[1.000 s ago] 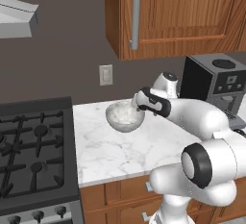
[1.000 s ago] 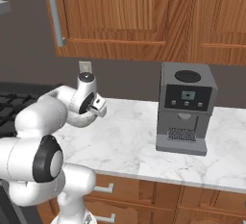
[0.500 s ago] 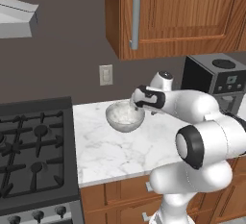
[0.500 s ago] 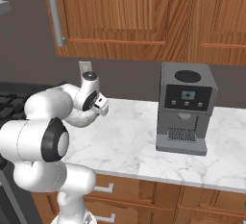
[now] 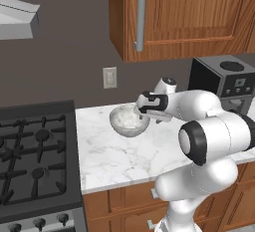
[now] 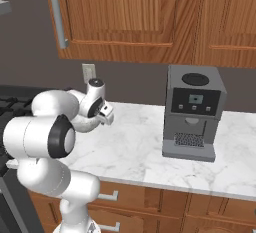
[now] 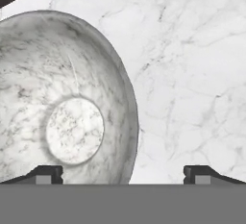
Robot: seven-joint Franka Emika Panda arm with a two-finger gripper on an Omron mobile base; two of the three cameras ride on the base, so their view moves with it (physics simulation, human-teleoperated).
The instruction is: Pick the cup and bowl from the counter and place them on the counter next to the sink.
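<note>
Open gripper over the rim of the bowl on the marble counter.

The counter (image 5: 119, 156) spans the middle of the left base view, stovetop (image 5: 35, 161) at lower left, coffee machine (image 6: 192, 112) right of centre in the right base view. The bowl (image 5: 128, 120) sits centre frame. The gripper (image 7: 123, 172) has its jaws spread, straddling the bowl's rim at the hand view's bottom.

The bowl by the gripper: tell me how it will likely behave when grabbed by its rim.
The bowl looks glossy, so its rim may slip between the open gripper fingers. Its thick, deep walls suggest something stiff and rather heavy, probably breakable if dropped. The small flat base under round sides could let it rock on the counter if nudged.
</note>
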